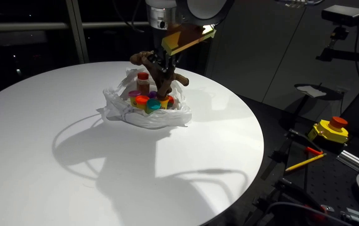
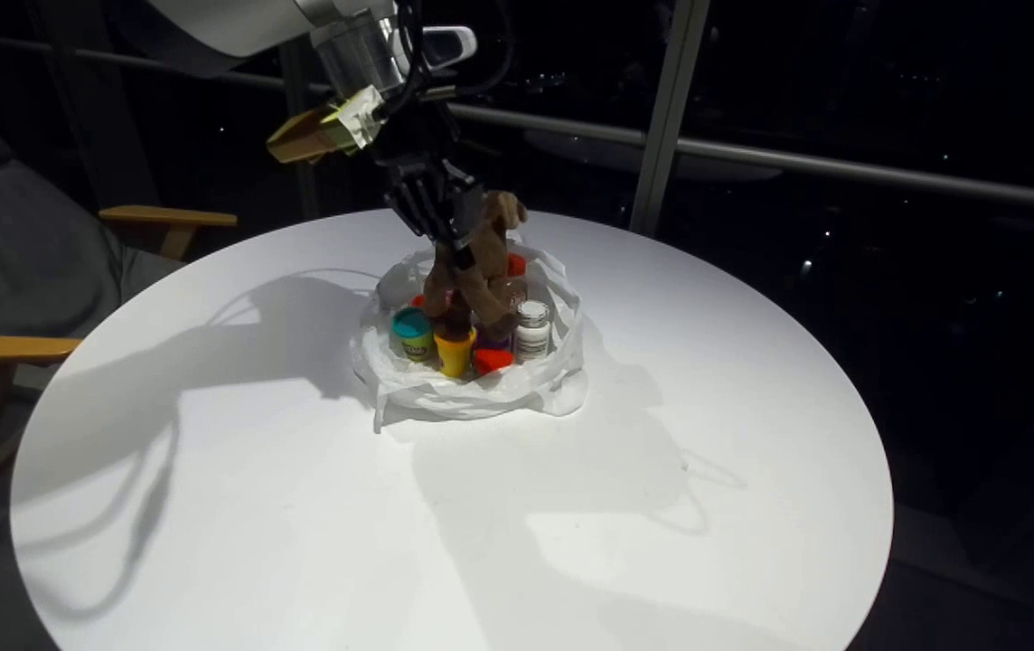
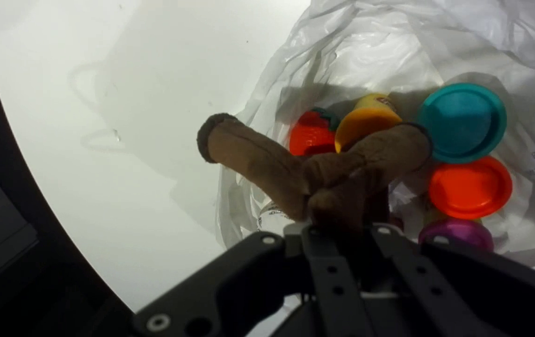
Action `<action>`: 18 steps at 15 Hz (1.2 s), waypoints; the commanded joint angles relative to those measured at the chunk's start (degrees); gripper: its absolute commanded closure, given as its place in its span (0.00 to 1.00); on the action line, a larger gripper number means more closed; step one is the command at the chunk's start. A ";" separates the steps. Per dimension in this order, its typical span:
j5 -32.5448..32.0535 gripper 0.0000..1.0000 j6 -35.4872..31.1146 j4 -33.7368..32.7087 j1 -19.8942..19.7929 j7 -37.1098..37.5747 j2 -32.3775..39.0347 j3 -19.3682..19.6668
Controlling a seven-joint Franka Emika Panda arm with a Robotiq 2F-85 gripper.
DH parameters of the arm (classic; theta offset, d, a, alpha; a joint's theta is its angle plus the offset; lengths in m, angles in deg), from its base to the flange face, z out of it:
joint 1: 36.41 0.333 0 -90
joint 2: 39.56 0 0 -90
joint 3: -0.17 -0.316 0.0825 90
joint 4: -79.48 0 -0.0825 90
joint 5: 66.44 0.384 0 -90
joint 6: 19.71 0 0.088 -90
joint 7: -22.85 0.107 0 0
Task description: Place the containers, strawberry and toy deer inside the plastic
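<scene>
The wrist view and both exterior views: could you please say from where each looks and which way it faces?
Wrist view: just behind the gripper, facing down past it at the toy deer and plastic bag; only the gripper shows.
In an exterior view: raised, facing down across the table, yellow box at picture right; arm and gripper show.
In an exterior view: raised, facing down across the table, chair at picture left; arm and gripper show.
Both exterior views share table, plastic bag and toy deer.
</scene>
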 commanded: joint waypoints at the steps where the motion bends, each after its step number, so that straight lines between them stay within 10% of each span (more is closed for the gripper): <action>1: -3.98 0.97 3.29 -4.02 2.24 3.70 4.97 -0.12; 5: -5.16 0.97 4.25 -4.51 1.73 2.91 6.93 -0.23; 7: -5.03 0.60 5.01 -5.61 1.56 3.00 7.41 -0.22; 18: -1.75 0.00 4.05 -12.99 0.93 6.49 9.46 -1.67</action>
